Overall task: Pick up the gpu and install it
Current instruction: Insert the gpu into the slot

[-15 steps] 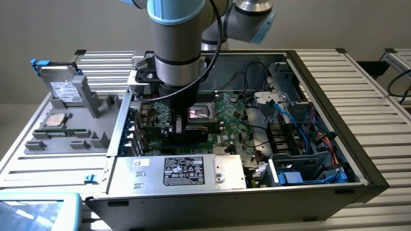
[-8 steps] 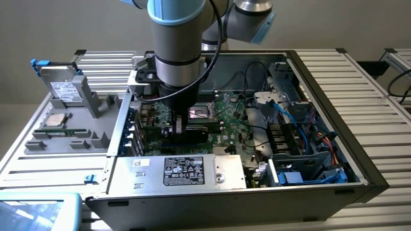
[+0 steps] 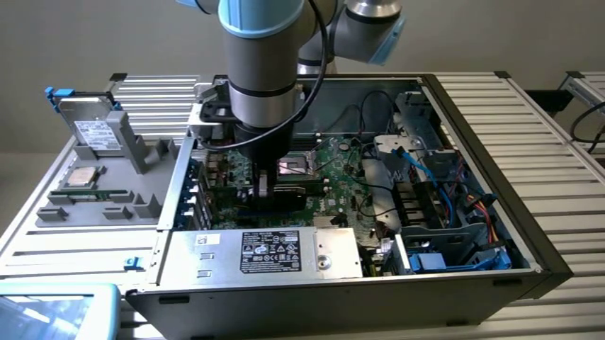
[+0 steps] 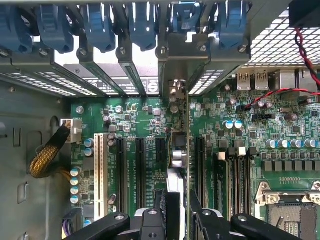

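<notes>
In the wrist view the gpu (image 4: 176, 150) is seen edge-on, a thin card running from between my fingers (image 4: 196, 212) toward the case's rear wall. Its silver bracket (image 4: 175, 55) sits at the rear slot openings. The card stands upright over the motherboard (image 4: 135, 120), in line with one of the long black expansion slots (image 4: 199, 170). My gripper (image 4: 177, 202) is shut on the card. In the exterior view the gripper (image 3: 268, 190) reaches straight down into the open computer case (image 3: 529, 234), low over the board with the dark gpu (image 3: 286, 193) in it.
Blue slot latches (image 4: 100, 25) line the rear wall. A yellow sleeved cable (image 4: 47, 155) lies beside the board, the processor socket (image 4: 290, 212) on the other side. The power supply (image 3: 274, 251) borders the near side. A grey parts tray (image 3: 104, 191) with a drive (image 3: 95, 134) stands at the exterior view's left.
</notes>
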`<control>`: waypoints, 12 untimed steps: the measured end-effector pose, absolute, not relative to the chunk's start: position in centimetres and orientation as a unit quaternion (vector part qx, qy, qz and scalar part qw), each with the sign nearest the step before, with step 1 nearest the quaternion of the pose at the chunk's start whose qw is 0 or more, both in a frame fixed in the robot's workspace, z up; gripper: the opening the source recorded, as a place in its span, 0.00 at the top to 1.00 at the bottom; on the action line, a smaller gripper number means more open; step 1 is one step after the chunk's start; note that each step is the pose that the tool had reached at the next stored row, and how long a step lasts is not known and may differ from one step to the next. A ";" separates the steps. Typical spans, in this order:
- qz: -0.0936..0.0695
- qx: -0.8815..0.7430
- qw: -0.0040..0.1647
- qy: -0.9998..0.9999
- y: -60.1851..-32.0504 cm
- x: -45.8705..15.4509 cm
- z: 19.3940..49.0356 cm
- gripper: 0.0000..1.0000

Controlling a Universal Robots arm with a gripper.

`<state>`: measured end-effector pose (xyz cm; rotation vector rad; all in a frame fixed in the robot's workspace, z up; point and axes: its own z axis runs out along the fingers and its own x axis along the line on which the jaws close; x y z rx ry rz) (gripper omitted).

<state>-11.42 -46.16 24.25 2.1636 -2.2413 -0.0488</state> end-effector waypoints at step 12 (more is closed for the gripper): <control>-0.017 0.692 0.014 -0.722 -46.2 -11.3 24.2 0.72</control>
